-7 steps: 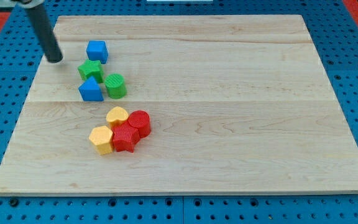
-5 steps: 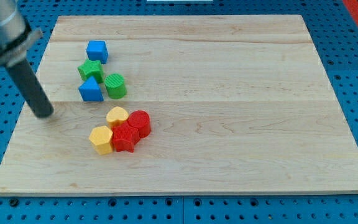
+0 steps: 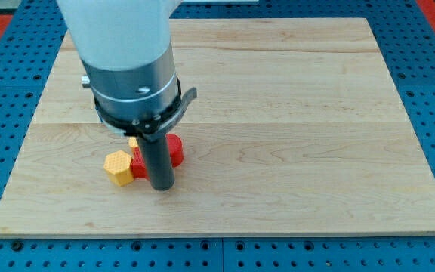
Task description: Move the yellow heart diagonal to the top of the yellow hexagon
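Yellow heart (image 3: pixel 133 141) is showing only as a sliver, lying just above the yellow hexagon (image 3: pixel 118 167) and mostly hiding behind the arm's grey collar, while my tip (image 3: pixel 161 186) is resting on the worktop (image 3: pixel 316 113) just to the view's right of the hexagon and below the red blocks (image 3: pixel 174 149). Being a bare rod, the tool is gripping nothing. From the tip, the heart is lying up and to the view's left, with the red blocks sitting between them.

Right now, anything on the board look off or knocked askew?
Nothing stands out. My tip sits at the bottom edge of the red blocks, right of the yellow hexagon. The arm hides most of the yellow heart and anything behind it.
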